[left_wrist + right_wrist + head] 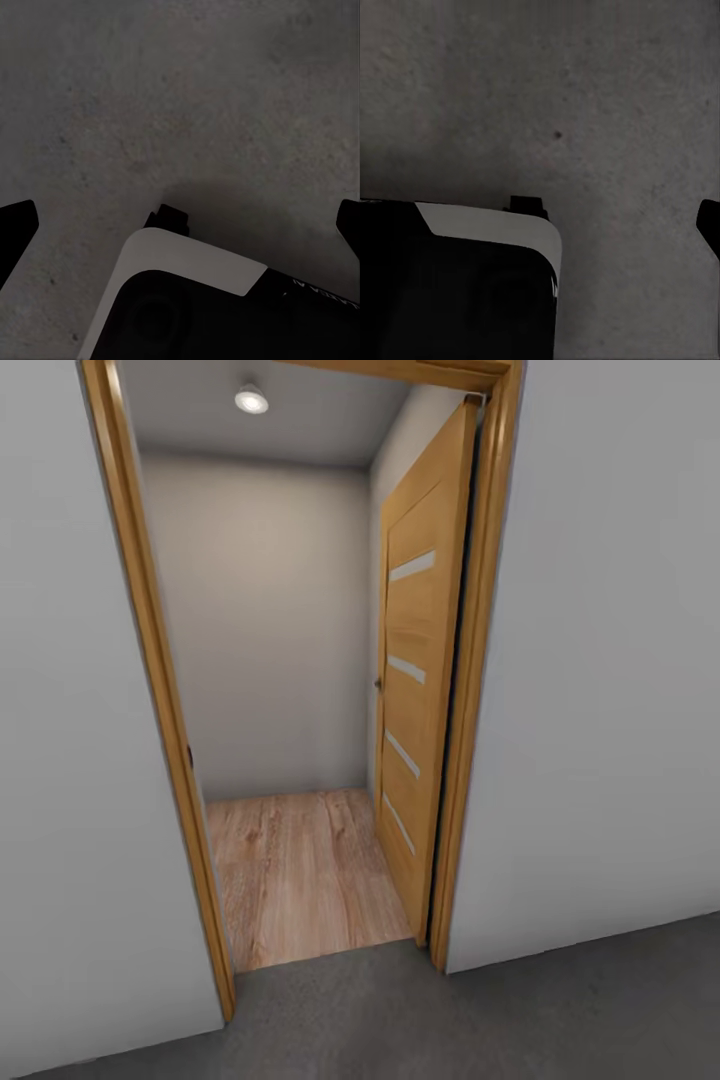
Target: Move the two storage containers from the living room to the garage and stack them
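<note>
The floor (560, 1010) is dark grey, rough, matte concrete, running as a strip in front of the open wooden door (420, 690) and meeting the light wood planks of the room beyond (300, 870) at the doorway's threshold. In the left wrist view the same concrete (180, 97) shows mottled and speckled, with a soft shadow on it. In the right wrist view the concrete (607, 97) looks alike, with one small dark speck.
</note>
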Available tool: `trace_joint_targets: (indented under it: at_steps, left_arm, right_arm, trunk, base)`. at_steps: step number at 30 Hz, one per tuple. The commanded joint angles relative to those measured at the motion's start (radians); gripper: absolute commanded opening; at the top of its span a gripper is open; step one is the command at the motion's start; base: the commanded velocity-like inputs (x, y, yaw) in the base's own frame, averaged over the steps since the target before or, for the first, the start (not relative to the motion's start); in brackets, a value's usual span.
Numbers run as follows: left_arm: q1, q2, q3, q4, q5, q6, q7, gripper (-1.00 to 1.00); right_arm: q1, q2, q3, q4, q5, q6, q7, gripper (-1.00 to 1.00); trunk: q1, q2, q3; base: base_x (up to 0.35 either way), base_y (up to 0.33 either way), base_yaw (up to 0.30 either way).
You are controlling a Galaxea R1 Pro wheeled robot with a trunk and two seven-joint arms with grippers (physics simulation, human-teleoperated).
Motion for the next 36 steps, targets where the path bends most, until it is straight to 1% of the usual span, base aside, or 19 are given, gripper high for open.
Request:
trace_joint_targets:
  at_steps: [1, 9, 24, 27, 29, 31, 36]
  left_arm:
    - [-0.001, 0.000, 0.008, 0.001, 0.000, -0.003, 0.001, 1.00]
    - [-0.001, 0.000, 0.008, 0.001, -0.002, -0.004, 0.001, 1.00]
    - [-0.001, 0.000, 0.008, 0.001, -0.002, -0.003, 0.001, 1.00]
    - [-0.001, 0.000, 0.008, 0.001, -0.002, -0.003, 0.001, 1.00]
    - [-0.001, 0.000, 0.008, 0.001, -0.002, -0.003, 0.001, 1.00]
    - [-0.001, 0.000, 0.008, 0.001, -0.002, -0.003, 0.001, 1.00]
    - [-0.001, 0.000, 0.008, 0.002, -0.002, -0.005, 0.001, 1.00]
  right_arm:
    - [-0.001, 0.000, 0.008, 0.003, -0.010, -0.006, -0.001, 1.00]
    - [-0.001, 0.000, 0.000, 0.003, -0.019, -0.006, -0.008, 1.00]
    - [-0.001, 0.000, 0.010, 0.002, 0.000, -0.008, -0.004, 1.00]
    - [-0.001, 0.001, 0.008, 0.002, 0.021, -0.006, -0.006, 1.00]
    - [-0.001, 0.002, 0.006, 0.002, 0.042, -0.007, -0.009, 1.00]
    - [-0.001, 0.001, 0.007, 0.002, 0.052, -0.007, -0.010, 1.00]
    - [-0.001, 0.001, 0.010, 0.002, 0.060, -0.005, -0.010, 1.00]
  trunk:
    - [0.001, -0.001, -0.001]
    - [0.001, -0.001, -0.001]
    - [0.001, -0.001, -0.001]
    - [0.001, -0.001, -0.001]
    - [0.001, -0.001, -0.001]
    - [0.001, -0.001, -0.001]
    - [0.001, -0.001, -0.001]
  base:
    - [0.320, 0.000, 0.204]
    - [0.320, -0.001, 0.062]
    - [0.320, -0.068, 0.002]
    - [0.320, -0.080, 0.000]
    - [0.319, -0.084, 0.019]
    - [0.315, -0.093, 0.111]
    - [0.308, -0.110, 0.221]
